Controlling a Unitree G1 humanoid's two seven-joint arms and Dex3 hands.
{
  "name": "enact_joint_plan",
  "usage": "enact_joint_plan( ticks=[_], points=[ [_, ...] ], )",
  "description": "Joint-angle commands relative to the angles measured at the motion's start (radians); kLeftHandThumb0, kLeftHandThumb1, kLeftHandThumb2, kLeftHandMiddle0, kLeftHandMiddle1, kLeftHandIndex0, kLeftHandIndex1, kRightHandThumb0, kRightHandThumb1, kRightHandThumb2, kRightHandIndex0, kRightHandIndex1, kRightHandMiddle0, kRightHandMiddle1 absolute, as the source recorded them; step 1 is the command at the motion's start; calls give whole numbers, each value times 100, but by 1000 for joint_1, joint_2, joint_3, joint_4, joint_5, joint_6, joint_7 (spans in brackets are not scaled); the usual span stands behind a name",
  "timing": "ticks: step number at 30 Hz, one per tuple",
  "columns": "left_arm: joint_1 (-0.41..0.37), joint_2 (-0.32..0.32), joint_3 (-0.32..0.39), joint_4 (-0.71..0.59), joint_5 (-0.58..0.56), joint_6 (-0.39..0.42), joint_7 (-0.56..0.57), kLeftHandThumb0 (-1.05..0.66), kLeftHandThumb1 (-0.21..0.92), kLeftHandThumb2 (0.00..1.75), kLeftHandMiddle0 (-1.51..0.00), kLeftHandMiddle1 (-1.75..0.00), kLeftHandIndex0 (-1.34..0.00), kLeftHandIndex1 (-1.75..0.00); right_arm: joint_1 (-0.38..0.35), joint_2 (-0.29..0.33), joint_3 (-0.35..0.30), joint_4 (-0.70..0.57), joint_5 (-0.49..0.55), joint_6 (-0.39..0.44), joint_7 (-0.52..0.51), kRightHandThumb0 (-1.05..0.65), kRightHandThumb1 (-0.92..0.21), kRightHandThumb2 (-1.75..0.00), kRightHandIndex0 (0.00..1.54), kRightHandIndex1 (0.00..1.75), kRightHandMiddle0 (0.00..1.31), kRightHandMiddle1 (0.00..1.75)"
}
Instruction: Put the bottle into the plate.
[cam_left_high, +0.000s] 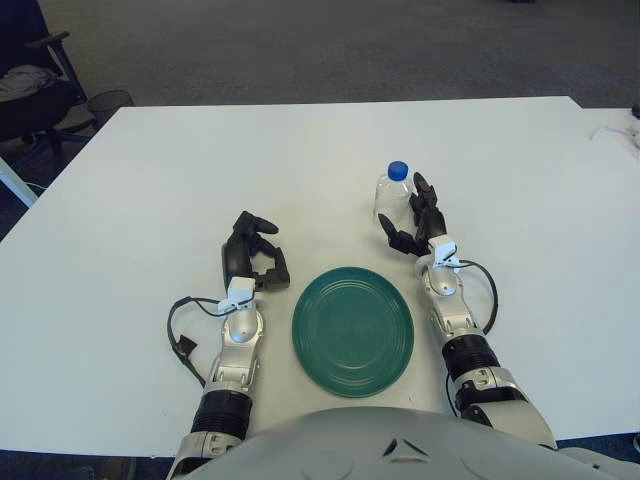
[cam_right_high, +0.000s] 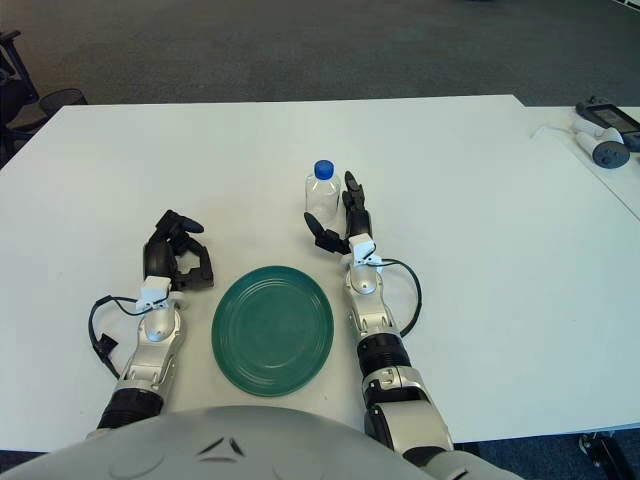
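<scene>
The bottle (cam_left_high: 392, 194) stands upright on the white surface (cam_left_high: 200, 170), a little right of the frame's centre. It is clear, with a blue cap (cam_left_high: 398, 170) on top. It is outside the plate (cam_left_high: 353, 331), which lies flat below it in the frame, near the lower centre. The plate is dark green and round, with faint rings on its face, and nothing lies in it.

The right hand (cam_left_high: 416, 222) is just beside the bottle, on its right and lower side. Its dark fingers (cam_left_high: 425, 197) are spread: some point up along the bottle's right flank, and another reaches across below the bottle's base at the left. Whether any finger touches the bottle cannot be told; the hand holds nothing. Its silver forearm runs down and to the right of the plate's rim toward the bottom of the frame, with a black cable looping off its right side.

The left hand (cam_left_high: 254, 256) shows to the upper left of the plate, near its rim, with its fingers curled inward and nothing between them. Its forearm runs down the left side of the plate, and a black cable (cam_left_high: 186, 335) loops out to the left of the wrist.

At the upper left of the frame, off the surface, a dark office chair (cam_left_high: 30, 90) stands on grey carpet (cam_left_high: 330, 50). In the right eye view, a small grey device (cam_right_high: 608, 150) with a white cord lies at the surface's upper right edge.
</scene>
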Motion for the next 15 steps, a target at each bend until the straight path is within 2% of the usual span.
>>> enact_joint_plan(
  ticks=[1, 9, 15],
  points=[
    [53, 8, 6, 46, 3, -12, -2, 0, -6, 175, -87, -175, -69, -175, -6, -11, 4, 42, -13, 25, 2, -84, -65, -51, 0, 31, 0, 26],
    [58, 7, 7, 40, 10, -13, 5, 0, -6, 175, -88, -174, -69, -175, -31, -40, 18, 80, -16, 16, 26, -94, -77, -34, 0, 40, 0, 28],
    [59, 4, 9, 36, 14, -8, 12, 0, -6, 175, -88, -174, -69, -175, -42, -53, 27, 100, -23, 9, 29, -99, -83, -28, 0, 41, 0, 27]
  ],
)
